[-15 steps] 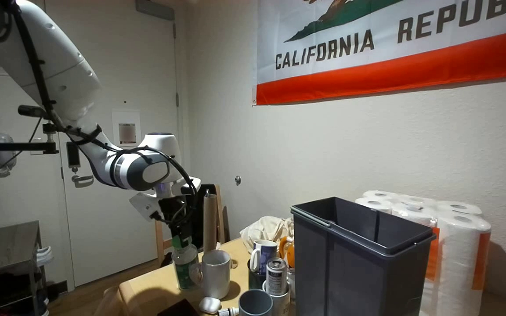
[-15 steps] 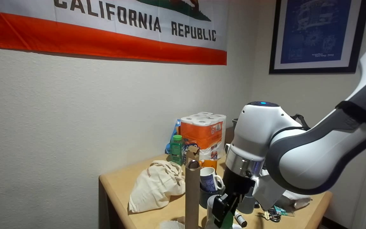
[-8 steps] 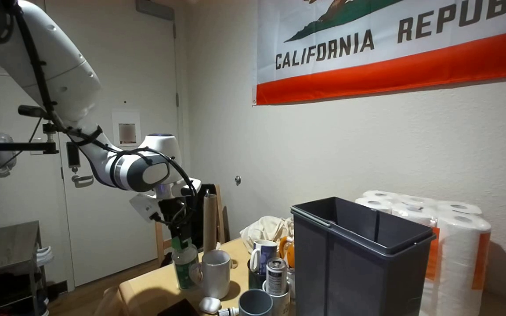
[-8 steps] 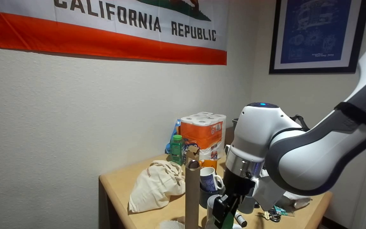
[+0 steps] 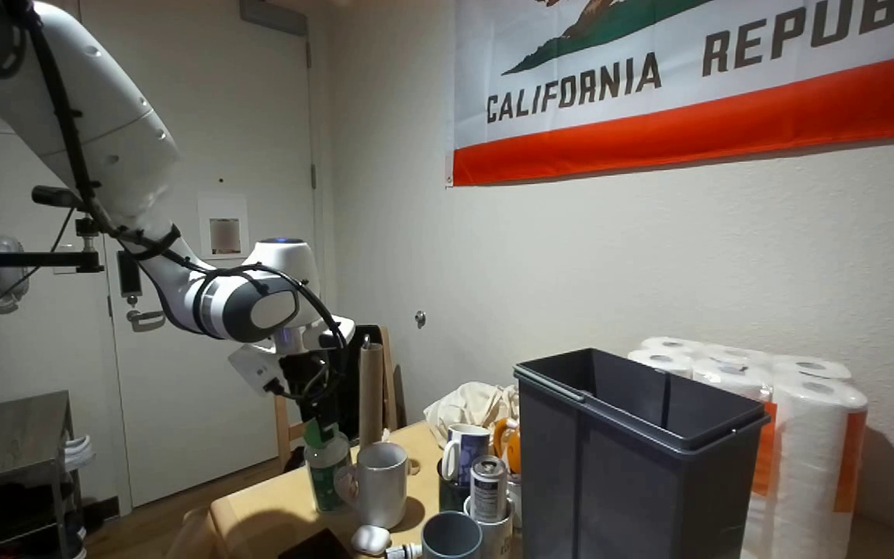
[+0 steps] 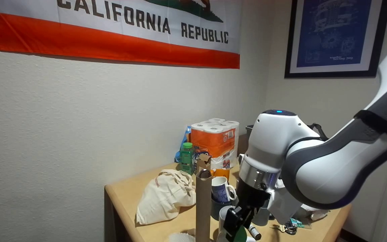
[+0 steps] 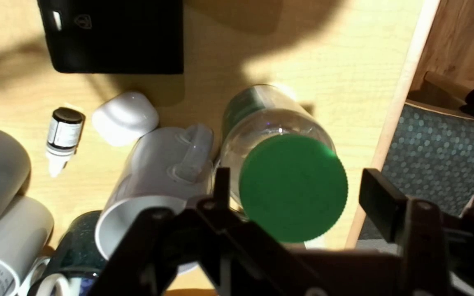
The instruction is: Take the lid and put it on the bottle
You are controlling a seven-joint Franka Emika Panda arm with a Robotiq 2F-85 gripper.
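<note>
Wrist view: empty claw [image 7: 296,189] gaped wider than lid [image 7: 293,188], fingers [image 7: 381,201] at nine and three o'clock, bottle [image 7: 250,119] below toward eleven.

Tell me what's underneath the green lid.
The bottle: its clear shoulder and part of its side show in the wrist view. The green lid covers the mouth, so I can't see that.
</note>
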